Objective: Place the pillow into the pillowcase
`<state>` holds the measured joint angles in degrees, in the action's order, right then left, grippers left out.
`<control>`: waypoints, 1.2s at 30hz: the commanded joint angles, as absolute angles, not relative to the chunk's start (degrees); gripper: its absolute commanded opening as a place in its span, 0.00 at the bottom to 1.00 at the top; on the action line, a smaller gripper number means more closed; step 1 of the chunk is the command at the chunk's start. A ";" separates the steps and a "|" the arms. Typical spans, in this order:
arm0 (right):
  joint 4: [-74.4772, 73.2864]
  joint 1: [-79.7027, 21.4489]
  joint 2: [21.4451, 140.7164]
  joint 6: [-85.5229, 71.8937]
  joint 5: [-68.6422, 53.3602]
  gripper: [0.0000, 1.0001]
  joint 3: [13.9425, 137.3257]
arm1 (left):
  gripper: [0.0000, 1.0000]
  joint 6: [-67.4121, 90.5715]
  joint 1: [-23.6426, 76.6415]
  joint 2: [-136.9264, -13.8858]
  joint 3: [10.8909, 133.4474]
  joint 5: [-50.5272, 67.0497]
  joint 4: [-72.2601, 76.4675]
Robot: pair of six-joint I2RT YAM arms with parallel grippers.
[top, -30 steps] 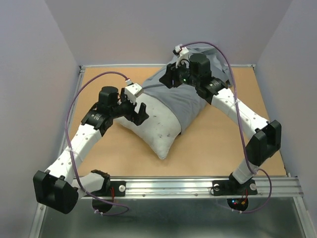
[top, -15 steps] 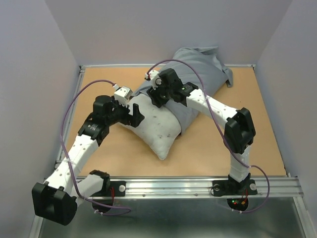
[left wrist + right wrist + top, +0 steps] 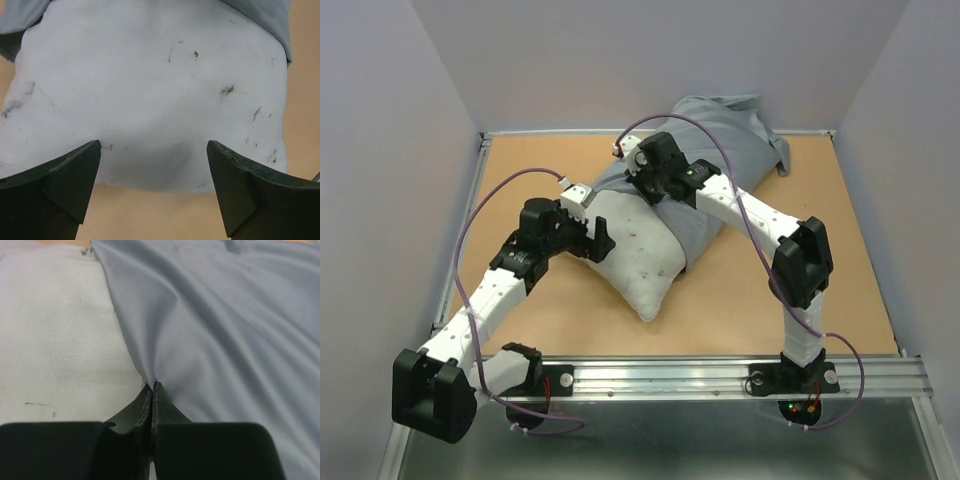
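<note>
Pillow [image 3: 638,262] lies diagonally on table [image 3: 570,320], one bare corner pointing toward the arm bases. Its far part is inside pillowcase [image 3: 725,135]. The case's open edge crosses the pillow roughly mid-length. The case's far end is bunched up against the back wall.

Left gripper [image 3: 595,238]: jaws spread wide, nothing between them. It sits at the left side of the pillow's bare part, facing into it. In the left wrist view the bare pillow fills the frame beyond the fingers [image 3: 75,175], one tip near each side of its near edge. Cannot tell whether the tips touch the fabric. Dark specks are scattered over the pillow face. Case fabric shows only at the two top corners of that view.

Right gripper [image 3: 645,187]: over the pillow's upper left side, at the case's open edge. In the right wrist view the fingers are pressed together, and a fold of blue-grey case fabric runs down into the tips. It is pinching the case right at its hem. Bare pillow lies just left of the pinch and the covered part lies to the right. Creases in the case converge on the pinch point.

The two grippers are near each other, left one lower on the bare end, right one at the hem.
</note>
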<state>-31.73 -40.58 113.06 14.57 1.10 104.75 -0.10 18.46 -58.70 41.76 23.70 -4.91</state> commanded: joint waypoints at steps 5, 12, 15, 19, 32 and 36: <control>-34.89 -40.61 106.53 8.36 -10.07 0.01 108.63 | 0.99 -8.07 25.30 -62.74 38.41 19.78 10.71; -34.81 -39.64 100.81 -11.32 -35.93 0.00 106.53 | 0.58 -0.19 27.17 -78.21 41.83 18.34 17.48; -33.40 -39.46 99.32 -16.86 -39.19 0.00 106.61 | 0.00 13.56 25.23 -77.87 41.56 25.47 29.43; -28.06 -39.20 98.35 -24.86 -39.55 0.01 112.58 | 0.00 32.71 23.38 -73.49 48.22 28.30 36.81; -9.49 -48.69 99.06 -38.33 -44.04 0.01 116.29 | 0.00 45.80 23.56 -81.01 53.63 11.52 34.02; -8.79 -46.94 96.95 -33.76 -41.31 0.00 109.43 | 0.00 37.47 22.77 -87.62 48.79 4.42 30.17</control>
